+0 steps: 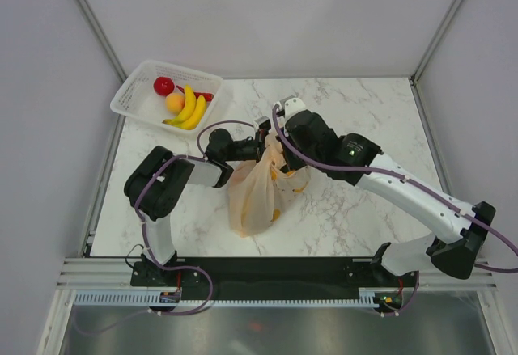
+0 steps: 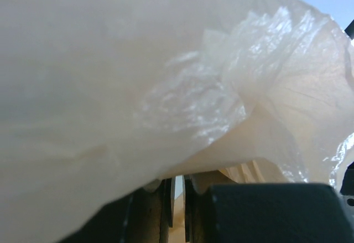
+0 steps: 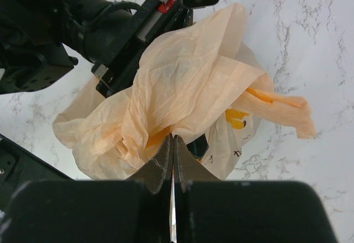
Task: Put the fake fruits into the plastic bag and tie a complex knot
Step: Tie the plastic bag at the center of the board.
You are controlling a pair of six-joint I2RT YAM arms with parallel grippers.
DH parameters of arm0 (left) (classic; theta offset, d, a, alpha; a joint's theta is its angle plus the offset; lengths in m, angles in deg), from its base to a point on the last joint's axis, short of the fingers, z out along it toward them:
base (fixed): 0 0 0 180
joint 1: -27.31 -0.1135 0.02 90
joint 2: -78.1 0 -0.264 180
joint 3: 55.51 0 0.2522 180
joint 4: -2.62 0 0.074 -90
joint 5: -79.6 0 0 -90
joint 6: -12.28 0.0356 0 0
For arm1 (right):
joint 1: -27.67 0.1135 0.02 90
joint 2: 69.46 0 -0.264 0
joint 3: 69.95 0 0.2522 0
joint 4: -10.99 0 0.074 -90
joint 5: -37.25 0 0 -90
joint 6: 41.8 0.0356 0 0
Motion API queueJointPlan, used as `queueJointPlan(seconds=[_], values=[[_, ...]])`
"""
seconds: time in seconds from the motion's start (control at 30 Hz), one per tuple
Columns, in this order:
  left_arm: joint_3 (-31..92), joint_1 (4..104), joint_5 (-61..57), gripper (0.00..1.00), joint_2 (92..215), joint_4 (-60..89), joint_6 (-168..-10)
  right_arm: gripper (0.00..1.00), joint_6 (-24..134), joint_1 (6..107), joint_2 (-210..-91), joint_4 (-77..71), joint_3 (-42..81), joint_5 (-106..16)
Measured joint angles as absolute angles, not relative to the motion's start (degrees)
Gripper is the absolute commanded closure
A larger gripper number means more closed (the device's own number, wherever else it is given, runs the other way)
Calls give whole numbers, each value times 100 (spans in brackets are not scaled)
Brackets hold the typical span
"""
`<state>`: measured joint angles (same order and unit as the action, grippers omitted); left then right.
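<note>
So that its top gathers for knotting, the thin translucent peach-beige plastic bag, slumped on the worktop, is pinched by left jaws, nearly closed, and right jaws, shut on a fold.

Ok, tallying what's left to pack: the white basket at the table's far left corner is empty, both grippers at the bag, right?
Not empty: the top view shows the white basket holding an apple, peach, bananas and chili. Its corner is right, and the left gripper and right gripper are at the plastic bag.
</note>
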<state>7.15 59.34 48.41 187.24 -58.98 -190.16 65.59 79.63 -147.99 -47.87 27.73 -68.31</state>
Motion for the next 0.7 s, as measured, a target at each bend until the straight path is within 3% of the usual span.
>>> queueJointPlan(seconds=[0.7], values=[[717,5972,4839,85,18726,-5898,-19016,100,6532,7690,-14632,-4761,2308,-7235]])
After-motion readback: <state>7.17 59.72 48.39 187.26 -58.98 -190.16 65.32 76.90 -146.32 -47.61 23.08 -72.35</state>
